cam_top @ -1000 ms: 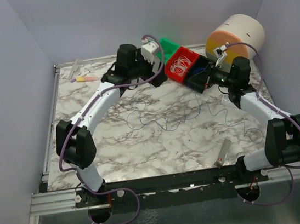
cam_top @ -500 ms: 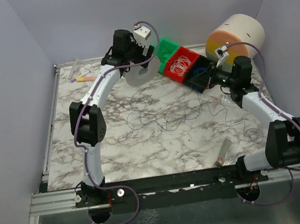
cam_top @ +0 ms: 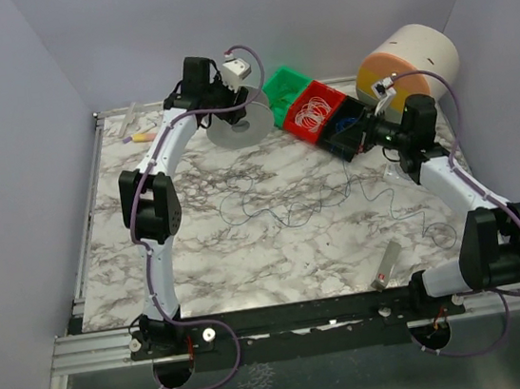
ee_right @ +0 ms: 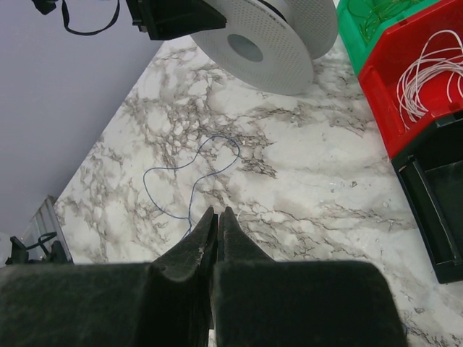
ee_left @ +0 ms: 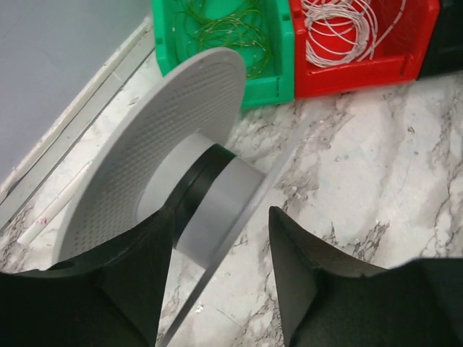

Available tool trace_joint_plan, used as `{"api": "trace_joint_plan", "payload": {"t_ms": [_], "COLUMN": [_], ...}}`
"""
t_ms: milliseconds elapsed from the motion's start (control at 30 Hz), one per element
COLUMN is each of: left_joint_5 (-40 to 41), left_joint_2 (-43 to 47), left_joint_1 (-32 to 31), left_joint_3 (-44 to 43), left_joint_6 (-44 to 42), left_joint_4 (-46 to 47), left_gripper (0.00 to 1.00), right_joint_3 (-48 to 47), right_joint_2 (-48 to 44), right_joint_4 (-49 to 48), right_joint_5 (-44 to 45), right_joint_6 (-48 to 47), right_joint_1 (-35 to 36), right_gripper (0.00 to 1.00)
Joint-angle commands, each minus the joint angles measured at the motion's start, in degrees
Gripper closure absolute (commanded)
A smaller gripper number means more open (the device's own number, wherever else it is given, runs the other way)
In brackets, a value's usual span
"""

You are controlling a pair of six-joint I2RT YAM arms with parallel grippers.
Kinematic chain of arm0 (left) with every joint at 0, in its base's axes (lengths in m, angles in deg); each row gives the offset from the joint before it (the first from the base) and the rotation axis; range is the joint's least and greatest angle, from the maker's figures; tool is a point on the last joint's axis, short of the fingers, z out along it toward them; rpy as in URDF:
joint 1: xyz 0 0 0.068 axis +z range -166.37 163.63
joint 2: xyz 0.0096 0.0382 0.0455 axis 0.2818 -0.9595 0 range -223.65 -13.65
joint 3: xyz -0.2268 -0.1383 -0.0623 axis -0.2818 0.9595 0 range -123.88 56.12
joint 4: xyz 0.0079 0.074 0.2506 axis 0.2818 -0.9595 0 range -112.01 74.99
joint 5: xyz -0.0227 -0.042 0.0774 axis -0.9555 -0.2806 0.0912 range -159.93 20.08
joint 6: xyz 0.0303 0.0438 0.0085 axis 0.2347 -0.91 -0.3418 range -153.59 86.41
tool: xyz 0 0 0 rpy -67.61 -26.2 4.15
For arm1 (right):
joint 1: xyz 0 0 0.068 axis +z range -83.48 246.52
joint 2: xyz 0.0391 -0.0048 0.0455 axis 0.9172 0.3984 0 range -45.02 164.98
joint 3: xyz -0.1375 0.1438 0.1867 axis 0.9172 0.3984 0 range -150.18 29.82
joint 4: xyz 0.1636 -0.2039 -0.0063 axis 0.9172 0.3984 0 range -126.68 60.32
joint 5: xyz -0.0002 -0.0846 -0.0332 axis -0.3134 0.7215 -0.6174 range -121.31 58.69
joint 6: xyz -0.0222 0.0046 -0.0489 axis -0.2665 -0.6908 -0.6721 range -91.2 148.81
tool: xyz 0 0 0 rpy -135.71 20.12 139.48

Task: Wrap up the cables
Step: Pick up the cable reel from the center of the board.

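Quick rundown for you. The cables (cam_top: 286,212) are lying loose on the marble bench (cam_top: 250,263), roughly mid-bench. They make one long squiggly run whose long axis goes left to right in the overhead view. The left end curls into a few open loops in front of the left arm. The right end wanders off toward the near right corner, close to the right arm's lower links. There's a messier bit of tangle just right of the loops. Your right wrist cam catches one blue-grey loop flat on the marble, well below the fingers.

Your left claw (ee_left: 221,213) is reached out to the far side and sits about half open around the grey spool (ee_left: 166,137). The spool's thin near flange runs between the two fingers. You can see marble between that flange and the right-hand finger, so it isn't clamped there. Whether the other finger touches the spool I can't tell. The spool is tipped, with its perforated far flange facing the green bin (cam_top: 286,85).

Your right claw (ee_right: 217,211) is fully closed, fingers pressed together. I can't see anything pinched between them. It's hanging up by the black bin (cam_top: 345,145), next to the red bin (cam_top: 302,131) with the white wire rings (cam_top: 317,105) in it.

Labels: if the bins or the cream-and-orange drum (cam_top: 415,59) carry any print, it's too small to read.
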Motion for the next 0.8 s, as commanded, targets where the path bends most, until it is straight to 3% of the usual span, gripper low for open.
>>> {"api": "trace_joint_plan", "payload": {"t_ms": [0,100,133,200,233,400,533,767], "left_joint_5": [-6.2,-8.3,-9.0,-9.8,-10.1,-11.7,-11.4,3.5], "left_joint_2": [-0.5,0.4,0.8,1.7,1.9,4.3,10.9,24.7], "left_joint_1": [0.1,0.3,0.3,0.3,0.3,-0.1,-2.4,-16.8], "left_joint_3": [-1.4,-1.0,-0.3,0.8,1.0,2.2,8.5,25.6], "left_joint_6": [-4.8,-7.4,-8.0,-8.8,-8.6,-11.6,-16.8,-26.0], "left_joint_4": [-4.2,-6.7,-7.0,-7.2,-7.3,-9.4,-10.3,-8.6], "left_gripper": [0.46,0.47,0.56,0.94,0.97,1.0,1.0,1.0], "right_joint_3": [-2.0,-2.2,-2.2,-2.4,-2.7,-7.8,-12.8,-18.1], "right_joint_2": [1.3,1.4,1.5,1.6,1.8,4.3,6.1,9.1], "right_joint_4": [2.4,2.9,3.0,3.3,3.5,7.9,13.1,17.1], "right_joint_5": [-0.5,-0.2,-0.1,0.2,0.1,-2.3,-5.5,-8.2], "right_joint_6": [-1.1,-1.1,-1.1,-0.9,-0.7,0.6,1.7,6.6], "right_joint_1": [-0.3,-0.2,-0.2,-0.2,-0.2,-0.2,-0.2,1.3], "right_gripper": [1.0,0.99,0.99,0.99,0.99,0.99,1.0,0.99]}}
